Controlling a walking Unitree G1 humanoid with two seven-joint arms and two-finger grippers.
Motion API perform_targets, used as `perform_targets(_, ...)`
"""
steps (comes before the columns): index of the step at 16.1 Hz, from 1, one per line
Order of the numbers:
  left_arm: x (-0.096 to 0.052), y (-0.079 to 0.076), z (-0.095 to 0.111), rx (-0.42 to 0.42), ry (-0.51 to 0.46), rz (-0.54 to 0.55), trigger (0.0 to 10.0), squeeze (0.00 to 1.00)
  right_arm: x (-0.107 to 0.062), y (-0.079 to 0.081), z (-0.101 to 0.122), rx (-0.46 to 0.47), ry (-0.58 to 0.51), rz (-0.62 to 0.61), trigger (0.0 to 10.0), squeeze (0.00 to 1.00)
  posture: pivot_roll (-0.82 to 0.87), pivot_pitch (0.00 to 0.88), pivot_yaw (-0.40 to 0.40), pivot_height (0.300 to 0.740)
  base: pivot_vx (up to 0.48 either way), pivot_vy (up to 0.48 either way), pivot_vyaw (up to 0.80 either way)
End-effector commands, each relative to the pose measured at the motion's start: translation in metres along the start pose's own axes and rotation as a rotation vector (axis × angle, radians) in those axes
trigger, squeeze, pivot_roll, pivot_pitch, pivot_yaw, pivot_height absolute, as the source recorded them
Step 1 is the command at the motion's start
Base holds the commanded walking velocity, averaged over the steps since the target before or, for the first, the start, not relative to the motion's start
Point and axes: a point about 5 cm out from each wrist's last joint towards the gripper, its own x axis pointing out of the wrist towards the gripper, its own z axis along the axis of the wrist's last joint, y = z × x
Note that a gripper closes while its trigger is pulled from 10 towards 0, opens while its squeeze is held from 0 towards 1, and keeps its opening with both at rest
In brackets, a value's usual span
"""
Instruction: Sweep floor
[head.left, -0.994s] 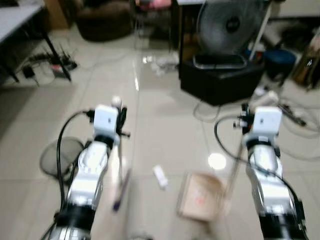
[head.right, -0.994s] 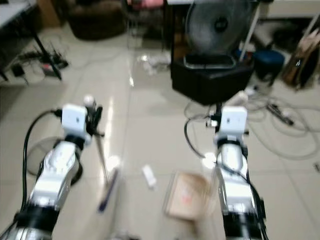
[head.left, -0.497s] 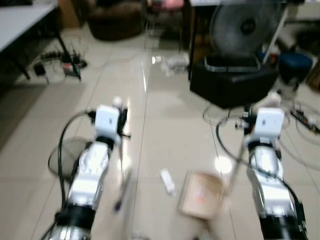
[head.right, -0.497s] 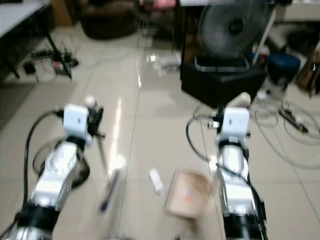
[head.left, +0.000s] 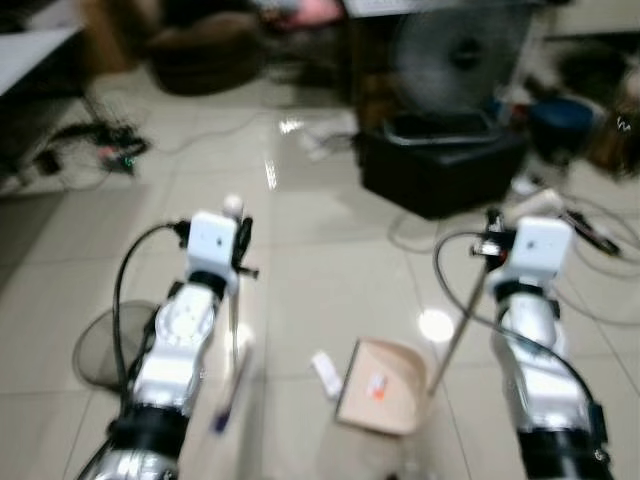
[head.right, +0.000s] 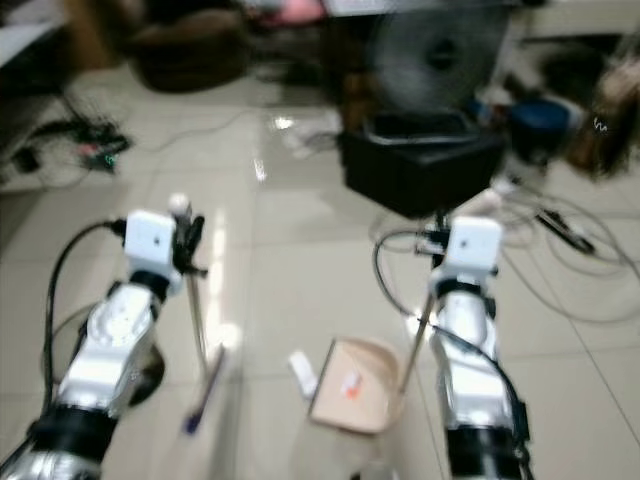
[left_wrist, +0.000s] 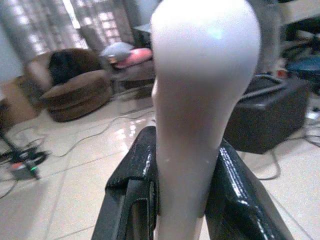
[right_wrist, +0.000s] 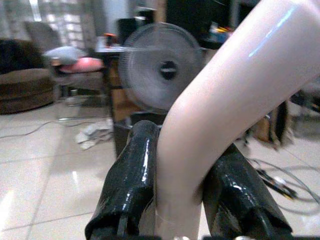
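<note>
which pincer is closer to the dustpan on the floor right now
Right. The right pincer grips the handle that runs down to the dustpan; the left pincer holds the broom, off to the dustpan's left.

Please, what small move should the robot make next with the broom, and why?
Probably sweep the broom, held in the left gripper, toward the robot's right, pushing the small white scrap into the dustpan. The scrap lies just outside the pan's mouth, and the right gripper holds the pan's handle.
</note>
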Motion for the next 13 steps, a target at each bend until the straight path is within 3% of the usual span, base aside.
perform_targets(1, 0.0020, 0.0042, 0.0092, -0.001, -0.044, 0.008, 10.0, 0.00, 0.0039, 0.0032, 0.0099, -0.019, -0.047, 0.012, 10.0, 0.00, 0.00, 0.048, 0.059, 0.740, 0.315, 0.000, 0.00)
perform_targets(13, 0.0021, 0.0033, 0.0083, 0.000, -0.047, 0.009, 10.0, 0.00, 0.0019, 0.0067, 0.0072, -0.022, -0.052, 0.039, 10.0, 0.00, -0.01, 0.039, 0.065, 0.740, 0.312, 0.000, 0.00)
